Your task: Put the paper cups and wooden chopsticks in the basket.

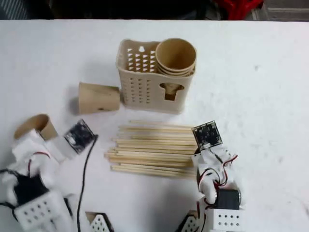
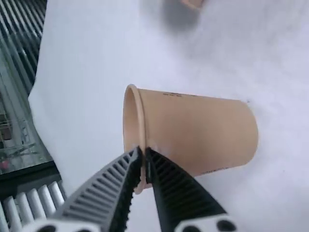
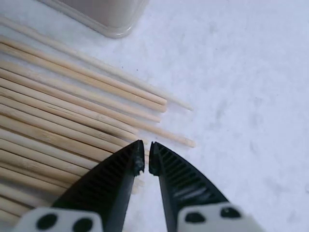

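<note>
A cream perforated basket [image 1: 145, 89] stands at the middle back of the table, with a stack of paper cups [image 1: 175, 55] in its right compartment. One paper cup [image 1: 99, 97] lies on its side just left of the basket. A second paper cup [image 1: 36, 125] [image 2: 193, 135] lies on its side at the left, and my left gripper [image 2: 143, 157] is shut on its rim. In front of the basket lies a pile of wooden chopsticks [image 1: 154, 150] [image 3: 58, 125]. My right gripper [image 3: 146, 159] hovers shut over their right-hand ends, holding nothing.
The basket's corner [image 3: 104, 14] is just beyond the chopsticks in the right wrist view. Both arm bases stand at the table's near edge. A black cable [image 1: 84, 174] runs along the table beside the left arm. Bare white table lies to the right.
</note>
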Controlling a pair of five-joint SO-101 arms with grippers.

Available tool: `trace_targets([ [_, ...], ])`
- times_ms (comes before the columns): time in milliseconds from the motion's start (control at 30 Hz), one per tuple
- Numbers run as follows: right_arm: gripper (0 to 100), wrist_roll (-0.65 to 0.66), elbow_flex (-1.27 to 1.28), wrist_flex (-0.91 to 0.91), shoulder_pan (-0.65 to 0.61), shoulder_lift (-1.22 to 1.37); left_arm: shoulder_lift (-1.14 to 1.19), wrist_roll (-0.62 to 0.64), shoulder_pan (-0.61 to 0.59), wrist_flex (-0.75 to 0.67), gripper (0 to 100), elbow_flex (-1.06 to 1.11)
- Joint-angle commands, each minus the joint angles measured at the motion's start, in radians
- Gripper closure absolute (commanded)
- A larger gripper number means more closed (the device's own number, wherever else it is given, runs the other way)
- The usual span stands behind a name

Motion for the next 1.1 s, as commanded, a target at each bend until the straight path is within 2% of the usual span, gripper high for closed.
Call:
trace_targets([
  [0, 96.0, 0.009, 0.009, -0.024, 0.002, -0.004, -0.223, -0.133, -0.010, 0.091, 89, 0.146],
  [133, 96.0, 0.009, 0.009, -0.024, 0.002, -0.004, -0.357, -0.133, -0.004, 0.267, 89, 0.144],
  [333, 96.0, 0.009, 0.009, -0.024, 0.002, -0.004, -0.407, -0.127, -0.004, 0.404, 89, 0.087],
  [467, 96.0, 0.009, 0.009, -0.024, 0.002, -0.004, -0.352, -0.124, -0.004, 0.414, 89, 0.064],
  [567, 96.0, 0.009, 0.009, -0.024, 0.002, -0.004, -0.283, -0.123, 0.015, 0.394, 93, 0.063],
  [633, 96.0, 0.009, 0.009, -0.024, 0.002, -0.004, -0.237, -0.083, 0.035, 0.358, 98, 0.060],
  [700, 96.0, 0.009, 0.009, -0.022, 0.002, -0.004, -0.191, -0.041, 0.056, 0.328, 98, 0.038],
  [933, 96.0, 0.009, 0.009, -0.022, 0.002, -0.004, 0.018, 0.069, 0.068, 0.331, 98, -0.276],
  [1067, 96.0, 0.009, 0.009, -0.022, 0.002, -0.004, 0.217, 0.239, 0.081, 0.367, 98, -0.618],
])
